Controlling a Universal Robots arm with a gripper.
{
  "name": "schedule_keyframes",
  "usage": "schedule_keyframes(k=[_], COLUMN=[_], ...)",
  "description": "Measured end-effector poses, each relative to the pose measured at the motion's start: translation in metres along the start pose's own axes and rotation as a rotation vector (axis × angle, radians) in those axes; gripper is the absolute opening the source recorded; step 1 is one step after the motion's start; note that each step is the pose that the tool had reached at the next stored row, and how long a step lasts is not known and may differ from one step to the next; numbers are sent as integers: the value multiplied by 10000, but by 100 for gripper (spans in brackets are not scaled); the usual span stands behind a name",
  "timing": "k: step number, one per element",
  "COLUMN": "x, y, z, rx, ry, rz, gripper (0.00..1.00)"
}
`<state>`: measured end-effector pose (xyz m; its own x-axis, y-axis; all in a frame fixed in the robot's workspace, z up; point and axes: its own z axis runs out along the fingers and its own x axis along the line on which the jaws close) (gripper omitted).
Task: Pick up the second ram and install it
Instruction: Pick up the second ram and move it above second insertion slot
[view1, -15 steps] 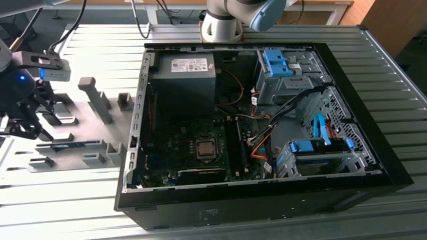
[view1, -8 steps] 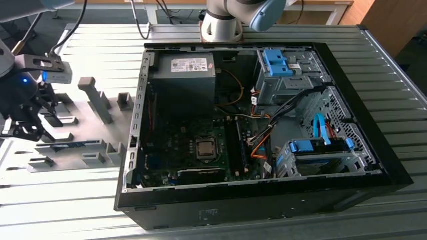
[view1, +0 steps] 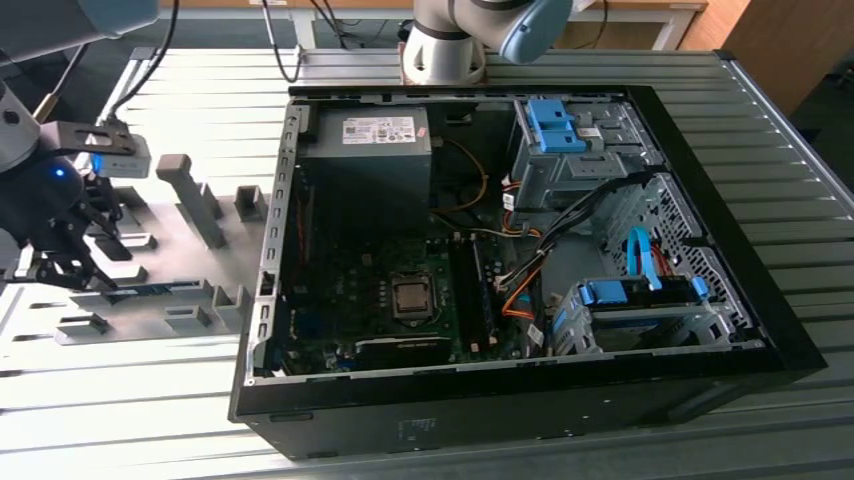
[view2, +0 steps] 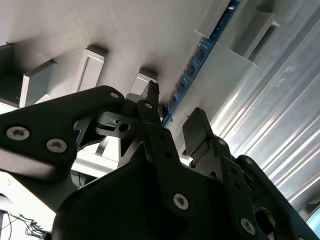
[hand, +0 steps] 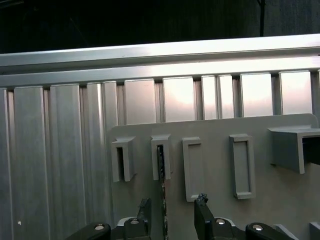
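second ram (view2: 192, 70) stands on its long edge with one end reaching in between the two dark fingers (view2: 200, 130), and nothing clamps it. the gripper (view2: 175, 105) is spread wide around the stick, which lies closer to one finger than to the other. a plain gap shows on the far side. whether the nearer finger touches it i cannot tell. in the first wrist view the gripper (hand: 172, 202) straddles the same stick, and the second ram (hand: 161, 165) shows edge-on as a thin dark line running into a slotted grey holder (hand: 154, 160). more holders of the same kind stand in a row beside it, all raised from a flat grey plate (hand: 216, 165). beyond the plate lies the ribbed aluminium table (hand: 50, 165).

in the exterior view the gripper (view1: 64, 268) hangs low over that plate on the exterior view's left, and the second ram (view1: 144, 289) is a blue-green strip resting in its holders just beside it, outside the computer. farther toward the exterior view's right the open black computer case (view1: 534, 410) lies on its side, with the motherboard (view1: 360, 290) and its long black slots (view1: 467, 285) exposed. the arm's base (view1: 447, 50) stands behind the case.
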<state>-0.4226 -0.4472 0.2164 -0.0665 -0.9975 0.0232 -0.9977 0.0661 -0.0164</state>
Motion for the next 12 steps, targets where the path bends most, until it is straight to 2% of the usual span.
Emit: schedule_keyframes(k=[6, 12], x=[1, 11], y=[0, 0], z=[8, 58], rx=[-1, 3], ry=[1, 0], rz=[0, 0], gripper=[47, 47])
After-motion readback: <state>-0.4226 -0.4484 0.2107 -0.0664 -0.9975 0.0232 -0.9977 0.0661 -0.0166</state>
